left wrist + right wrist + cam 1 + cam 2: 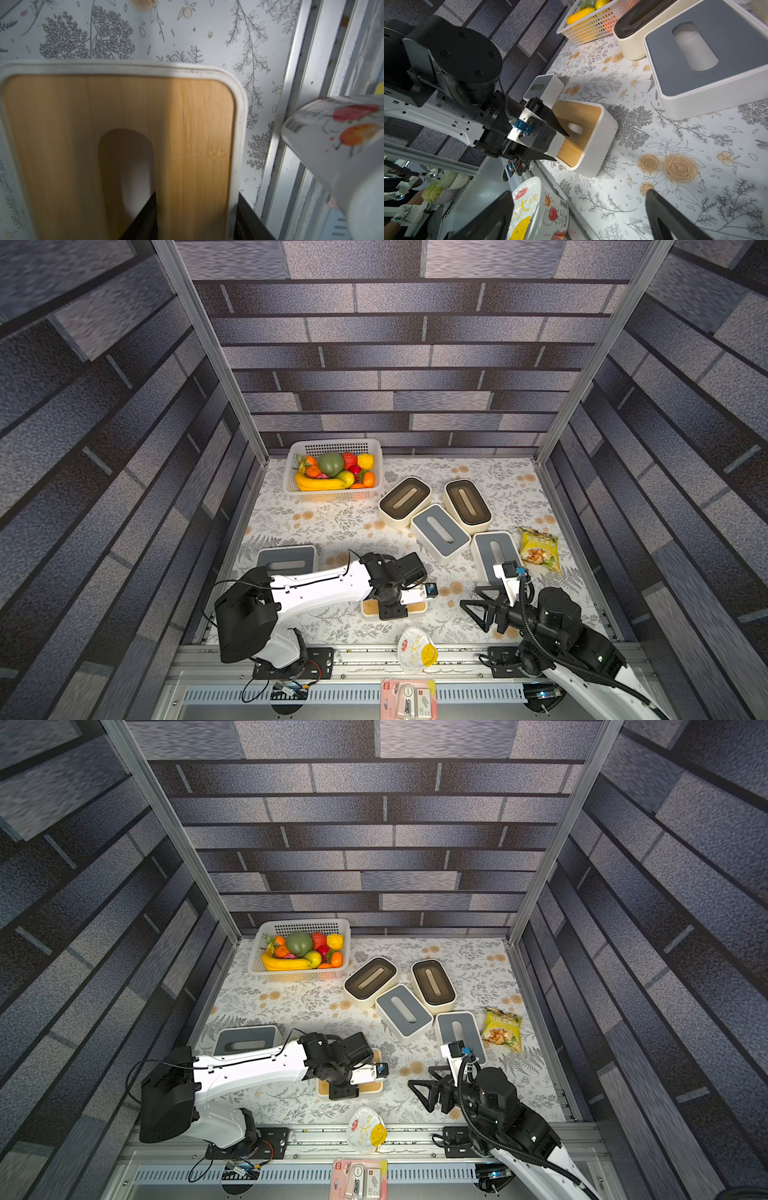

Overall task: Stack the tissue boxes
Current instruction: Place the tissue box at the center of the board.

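My left gripper [197, 194] is shut on the white tissue box with a wood lid [195, 124], near the table's front middle. One finger is in the slot and the other is outside the long wall. Both top views show this gripper [390, 612] over the box [417, 608]. My right gripper [579, 194] hangs open and empty to its right [478, 610]. Two cream boxes with dark-brown lids [405, 499] [467, 504] and two grey-lidded white boxes [438, 531] [494, 551] lie unstacked at the back right. A third grey-lidded box [286, 560] sits at the left, partly behind my left arm.
A white basket of fruit [332, 448] stands at the back left. A yellow snack bag [538, 549] lies by the right wall. A printed noodle cup [415, 649] rests on the front rail, close to the wood-lid box, with a pink packet [409, 699] below it.
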Tool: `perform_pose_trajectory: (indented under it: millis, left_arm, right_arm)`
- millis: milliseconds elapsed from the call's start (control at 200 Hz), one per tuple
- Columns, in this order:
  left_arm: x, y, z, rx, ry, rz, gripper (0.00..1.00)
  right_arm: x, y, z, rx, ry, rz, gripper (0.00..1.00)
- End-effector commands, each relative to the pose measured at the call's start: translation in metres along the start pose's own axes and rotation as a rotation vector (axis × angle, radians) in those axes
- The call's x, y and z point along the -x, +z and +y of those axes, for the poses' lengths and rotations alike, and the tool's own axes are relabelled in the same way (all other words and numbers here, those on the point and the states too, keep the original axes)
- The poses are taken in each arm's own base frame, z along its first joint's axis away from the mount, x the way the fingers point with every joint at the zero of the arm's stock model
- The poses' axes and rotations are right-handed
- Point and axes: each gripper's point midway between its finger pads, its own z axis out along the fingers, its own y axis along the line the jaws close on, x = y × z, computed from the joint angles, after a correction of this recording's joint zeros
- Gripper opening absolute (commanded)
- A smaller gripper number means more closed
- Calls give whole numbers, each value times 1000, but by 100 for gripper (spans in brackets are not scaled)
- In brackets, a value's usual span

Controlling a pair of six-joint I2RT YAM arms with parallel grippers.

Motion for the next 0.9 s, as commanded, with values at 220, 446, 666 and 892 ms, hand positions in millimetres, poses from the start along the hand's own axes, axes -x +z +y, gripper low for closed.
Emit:
perform_pose_trajectory:
  millis: [220, 446, 666, 892]
  left_arm:
    - [3, 2, 1, 26, 23, -11, 48]
    - [3, 5, -3, 17, 37, -8, 49]
    - [5, 7, -8, -3, 40, -6, 50]
    - [10, 7, -12, -23, 41, -27, 50]
  right_arm:
    - [0, 1, 3, 20, -23, -2, 100]
    - [0, 1, 3, 23, -23, -2, 100]
    - [0, 1, 3, 21, -23, -3, 100]
    - [0, 1, 3, 22, -23, -3, 100]
